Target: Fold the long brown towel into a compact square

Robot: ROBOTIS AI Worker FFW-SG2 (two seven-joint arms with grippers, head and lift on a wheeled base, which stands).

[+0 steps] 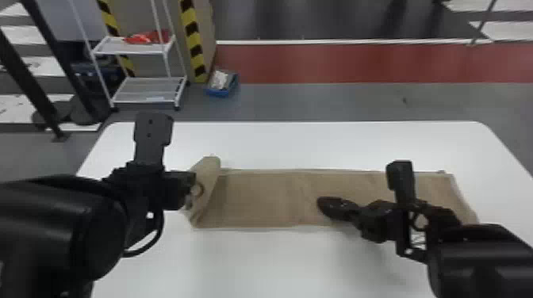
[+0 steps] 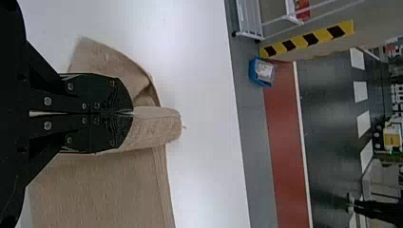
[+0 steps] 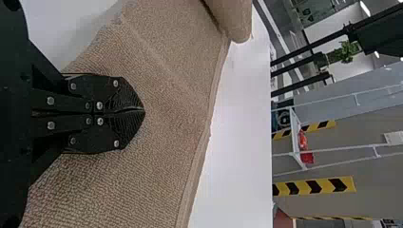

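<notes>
Head view: brown towel (image 1: 269, 194) parallel to the far edge of the counter (image 1: 277, 146); left gripper (image 1: 189, 186) at its raised left end, right gripper (image 1: 326, 207) obstructing its right half. Beyond: white rack (image 1: 148, 89), blue bin (image 1: 220, 93). Left wrist view: jaws pinch the towel. Right wrist view: jaws pressed together over the towel.

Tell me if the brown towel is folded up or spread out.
Mostly spread out: the towel lies in a long strip across the white table, its left end raised and pinched in the left gripper.
</notes>
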